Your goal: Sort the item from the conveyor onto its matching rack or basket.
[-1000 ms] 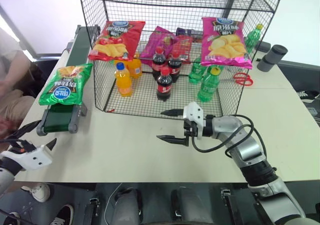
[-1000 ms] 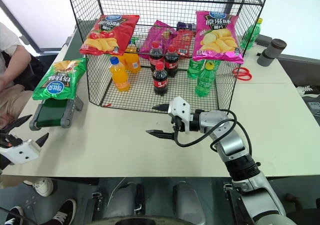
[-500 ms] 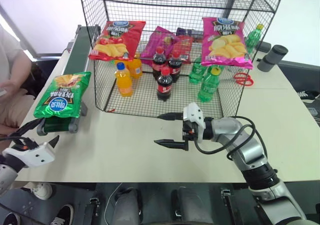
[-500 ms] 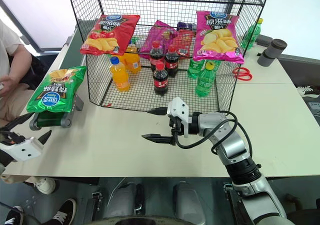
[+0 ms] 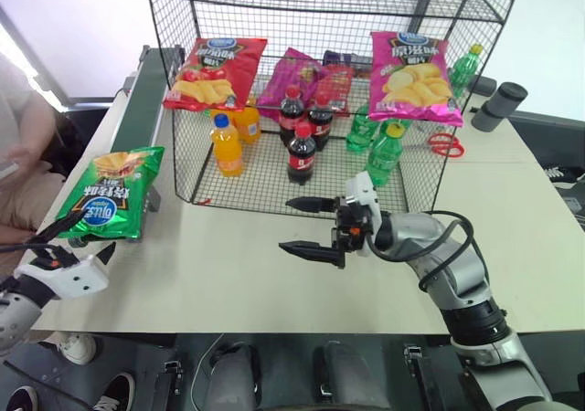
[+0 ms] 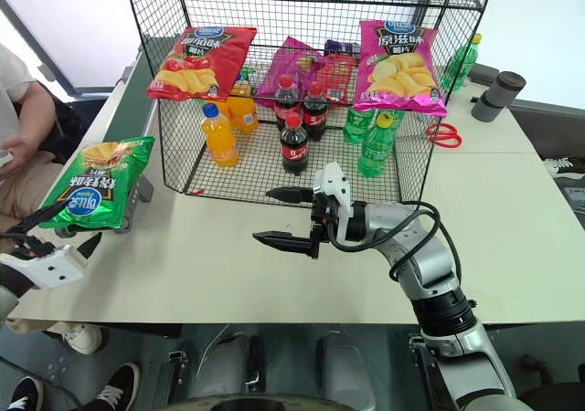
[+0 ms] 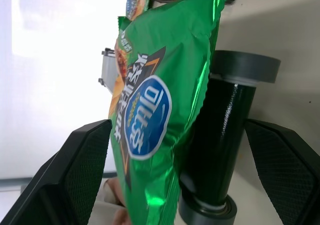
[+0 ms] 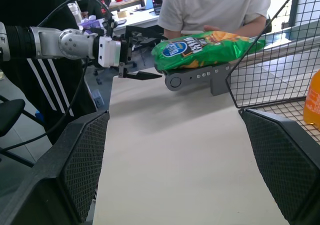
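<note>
One beige table (matte) | person seated beside conveyor

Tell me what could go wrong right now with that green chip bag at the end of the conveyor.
The green chip bag overhangs the end of the conveyor and could tip off toward the floor before it is gripped. The left pincer is open around the near end of the bag, so a late close may miss it or catch only the slippery edge. The right pincer, open in front of the wire rack, could snag the mesh.
</note>
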Action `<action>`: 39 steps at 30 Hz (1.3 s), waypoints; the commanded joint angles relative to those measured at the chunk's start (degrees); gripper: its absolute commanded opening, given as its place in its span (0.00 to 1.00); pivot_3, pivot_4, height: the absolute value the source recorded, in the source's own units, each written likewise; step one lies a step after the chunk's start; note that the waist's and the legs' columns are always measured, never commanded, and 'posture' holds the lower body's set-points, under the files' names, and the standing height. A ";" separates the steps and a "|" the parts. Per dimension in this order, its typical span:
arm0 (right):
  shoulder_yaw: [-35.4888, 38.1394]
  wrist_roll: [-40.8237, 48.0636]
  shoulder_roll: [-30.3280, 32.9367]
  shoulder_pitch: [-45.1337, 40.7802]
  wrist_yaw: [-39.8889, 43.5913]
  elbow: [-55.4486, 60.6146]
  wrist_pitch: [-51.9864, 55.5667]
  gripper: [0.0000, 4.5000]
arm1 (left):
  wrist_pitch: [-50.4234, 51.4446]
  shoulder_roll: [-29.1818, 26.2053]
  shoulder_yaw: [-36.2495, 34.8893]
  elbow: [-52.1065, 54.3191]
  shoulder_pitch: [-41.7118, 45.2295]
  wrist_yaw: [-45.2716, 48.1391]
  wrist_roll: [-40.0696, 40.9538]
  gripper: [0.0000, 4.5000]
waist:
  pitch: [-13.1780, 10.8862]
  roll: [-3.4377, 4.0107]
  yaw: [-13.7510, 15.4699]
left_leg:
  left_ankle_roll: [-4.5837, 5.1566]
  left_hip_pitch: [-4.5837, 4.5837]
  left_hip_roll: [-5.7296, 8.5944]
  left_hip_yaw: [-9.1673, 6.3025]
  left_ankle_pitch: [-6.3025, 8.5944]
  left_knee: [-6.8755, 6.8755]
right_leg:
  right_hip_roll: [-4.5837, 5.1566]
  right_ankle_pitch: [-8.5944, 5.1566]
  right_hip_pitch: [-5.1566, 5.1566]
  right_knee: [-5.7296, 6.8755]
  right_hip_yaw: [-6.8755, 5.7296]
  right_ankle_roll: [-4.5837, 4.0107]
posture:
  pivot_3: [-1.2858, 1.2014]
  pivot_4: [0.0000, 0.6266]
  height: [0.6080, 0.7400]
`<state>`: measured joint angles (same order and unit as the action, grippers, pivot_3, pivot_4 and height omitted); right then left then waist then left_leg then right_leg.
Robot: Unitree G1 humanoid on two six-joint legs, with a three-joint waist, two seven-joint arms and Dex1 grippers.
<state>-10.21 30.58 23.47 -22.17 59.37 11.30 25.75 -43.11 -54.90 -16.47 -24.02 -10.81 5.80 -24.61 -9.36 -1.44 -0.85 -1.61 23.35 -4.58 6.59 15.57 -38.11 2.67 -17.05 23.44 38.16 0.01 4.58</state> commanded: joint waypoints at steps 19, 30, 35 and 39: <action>0.97 -2.34 0.60 -0.30 0.03 -0.46 -4.01 1.00 | 0.78 -1.48 -3.16 7.59 -2.77 3.74 8.96 0.00 | 0.00 0.00 -0.10 | 0.00 0.00 -0.01 0.00 0.00 0.00 | 0.00 0.00 0.00 0.00 0.00 0.00 | 0.52 0.24 1.00; 2.58 -3.13 2.43 -0.36 1.93 -4.20 -7.24 1.00 | 22.40 -6.62 -15.94 43.90 -19.47 43.61 69.47 0.00 | 0.00 -0.02 -0.18 | -0.02 -0.03 -0.05 -0.17 0.00 -0.01 | 0.02 0.00 -0.07 -0.03 0.03 -0.03 | 0.52 0.24 1.00; 7.60 3.96 7.21 0.49 5.84 -3.98 -0.43 1.00 | 41.78 -6.32 -16.34 53.53 -20.13 49.17 87.06 0.00 | -0.06 0.09 -0.02 | -0.02 -0.05 0.05 -0.07 -0.01 -0.01 | -0.11 0.00 -0.07 -0.04 0.04 -0.02 | 0.52 0.24 1.00; 12.15 13.63 11.87 2.81 8.51 -1.54 10.31 1.00 | 52.03 -4.33 -8.52 53.47 -8.68 49.69 95.16 0.00 | -0.07 0.11 0.39 | -0.03 -0.08 0.15 -0.18 -0.02 -0.05 | -0.14 -0.01 -0.21 -0.05 0.01 -0.04 | 0.52 0.24 1.00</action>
<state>-0.87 39.28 34.15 -19.88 66.49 7.09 32.35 4.91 -60.00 -27.70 28.29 -22.14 55.17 65.79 -9.43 -1.33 -0.47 -1.65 23.27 -4.43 6.39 15.55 -38.17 2.51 -17.07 23.22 38.11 0.02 4.55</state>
